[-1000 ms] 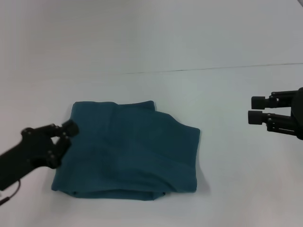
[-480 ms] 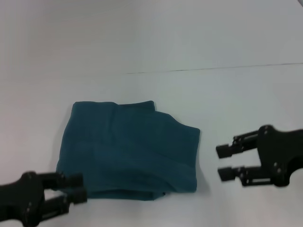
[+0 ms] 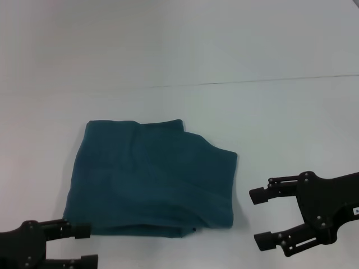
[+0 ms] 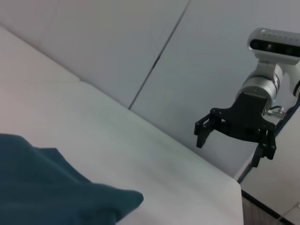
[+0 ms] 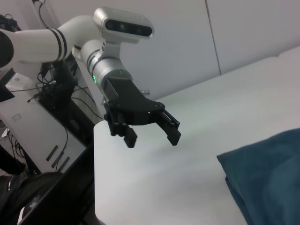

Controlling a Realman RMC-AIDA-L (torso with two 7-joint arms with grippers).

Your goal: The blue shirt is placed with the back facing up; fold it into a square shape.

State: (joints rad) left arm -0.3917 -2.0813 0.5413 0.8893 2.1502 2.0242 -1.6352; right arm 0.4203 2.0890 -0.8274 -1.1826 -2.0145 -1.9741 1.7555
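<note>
the white table point(image 3: 185, 50) is the biggest thing here, and it spreads out flat all around my work. on it lies the blue shirt point(image 3: 151, 179), folded into a thick shape that is nearly square, with one side a bit bumpy and a step in its far edge. it sits a little to my left of the middle of the table, flat and loose, and nothing is touching it. my right gripper point(image 3: 266, 218) hangs near the shirt's right side, by its near corner, with a strip of bare table between us. its two black fingers point(image 3: 261, 195) are spread wide apart and point at the shirt, and there is nothing between them. my left gripper point(image 3: 85, 245) is held well above the table at the near left corner of the shirt, just beside the edge. its fingers are apart too, holding nothing. so the shirt lies between my two sets of jaws, and both are open and off the cloth.
</note>
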